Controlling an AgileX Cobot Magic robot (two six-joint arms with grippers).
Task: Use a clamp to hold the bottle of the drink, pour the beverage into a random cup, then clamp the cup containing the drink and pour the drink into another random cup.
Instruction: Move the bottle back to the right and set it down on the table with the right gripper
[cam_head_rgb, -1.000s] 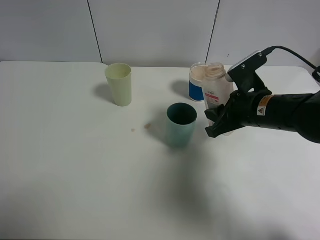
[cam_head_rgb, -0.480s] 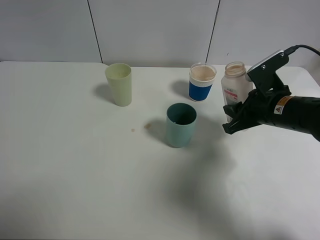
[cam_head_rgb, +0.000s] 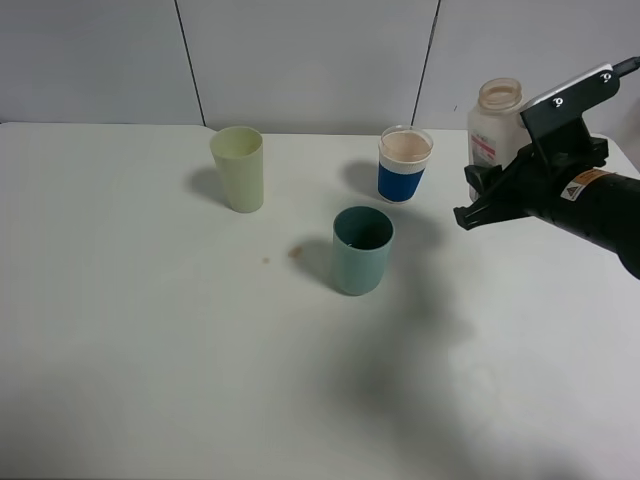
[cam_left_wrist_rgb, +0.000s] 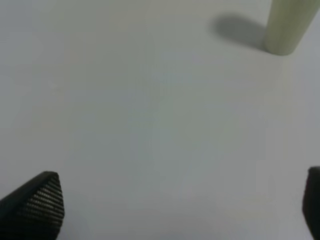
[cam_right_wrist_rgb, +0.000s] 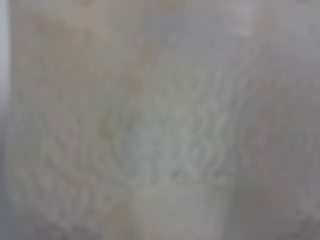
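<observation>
Exterior high, white table (cam_head_rgb: 150, 350), grey panel wall (cam_head_rgb: 300, 60), right tool (cam_head_rgb: 470, 196) gripping bottle (cam_head_rgb: 492, 125), left tool (cam_left_wrist_rgb: 175, 205) open

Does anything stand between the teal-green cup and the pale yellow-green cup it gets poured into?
Nothing upright stands between the teal-green cup and the pale yellow-green cup; only two small brown spots lie on the table there. The blue-banded cup and the bottle in the right gripper are off to the other side.

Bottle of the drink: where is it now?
In the exterior high view, the bottle of the drink is upright at far right, gripped in the right pincer, just right of the blue-banded cup.
</observation>
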